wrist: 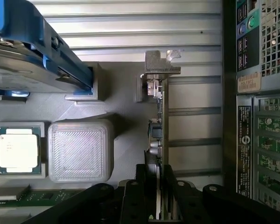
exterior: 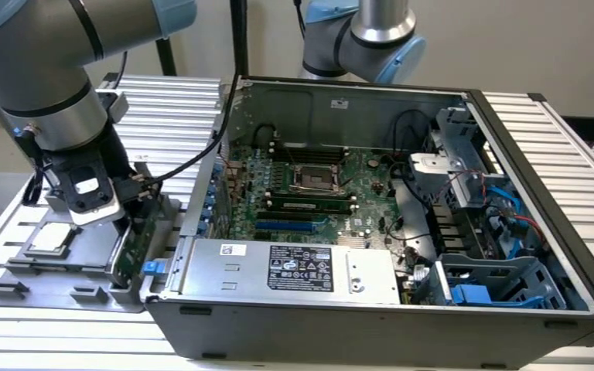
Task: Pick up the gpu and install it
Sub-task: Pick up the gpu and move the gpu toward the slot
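Observation:
The gpu (exterior: 129,246) stands on edge in a slot of the grey holder tray (exterior: 65,287), just outside the open computer case (exterior: 359,321) on the exterior view's left. In the wrist view the gpu (wrist: 160,116) runs edge-on, green board thin, with its silver bracket (wrist: 159,63) at the far end. My gripper (exterior: 121,220) is lowered over the card's upper edge. The gripper (wrist: 157,189) has one black finger (wrist: 141,186) on each side of the card and appears shut on it. The card still sits in the tray.
On the tray lie a square silver CPU (wrist: 18,149), a ribbed grey block (wrist: 81,149) and a hard drive with blue rails (wrist: 28,51). The case holds the motherboard (exterior: 318,182) with blue slots (exterior: 287,226) and the power supply (exterior: 287,267). A second arm (exterior: 370,39) stands behind.

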You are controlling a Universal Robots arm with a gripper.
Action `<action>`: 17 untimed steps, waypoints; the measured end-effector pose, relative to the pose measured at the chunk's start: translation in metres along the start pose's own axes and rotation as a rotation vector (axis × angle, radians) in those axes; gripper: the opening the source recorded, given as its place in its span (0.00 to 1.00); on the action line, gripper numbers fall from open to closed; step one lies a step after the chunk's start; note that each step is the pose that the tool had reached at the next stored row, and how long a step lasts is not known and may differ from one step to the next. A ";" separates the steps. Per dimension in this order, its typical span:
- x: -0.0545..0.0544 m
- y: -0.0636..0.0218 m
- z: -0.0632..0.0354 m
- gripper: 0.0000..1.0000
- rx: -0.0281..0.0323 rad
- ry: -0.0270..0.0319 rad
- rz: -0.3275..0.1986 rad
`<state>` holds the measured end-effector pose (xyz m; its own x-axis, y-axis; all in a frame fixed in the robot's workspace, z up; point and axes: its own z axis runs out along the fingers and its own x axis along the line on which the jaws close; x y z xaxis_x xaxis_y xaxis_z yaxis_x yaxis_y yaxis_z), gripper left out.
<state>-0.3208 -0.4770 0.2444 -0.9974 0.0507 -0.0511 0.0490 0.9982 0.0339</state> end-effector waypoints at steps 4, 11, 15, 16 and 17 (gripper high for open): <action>0.000 0.0003 -0.0081 0.27 0.0000 0.0007 0.000; -0.002 0.0012 -0.0344 0.27 0.0003 0.0066 0.000; -0.003 0.0018 -0.0527 0.27 0.0005 0.0108 0.000; -0.003 0.0020 -0.0572 0.27 0.0006 0.0118 0.000; -0.004 0.0021 -0.0617 0.27 0.0006 0.0128 0.000</action>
<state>-0.3200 -0.4770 0.3062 -0.9980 0.0502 -0.0383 0.0490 0.9982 0.0333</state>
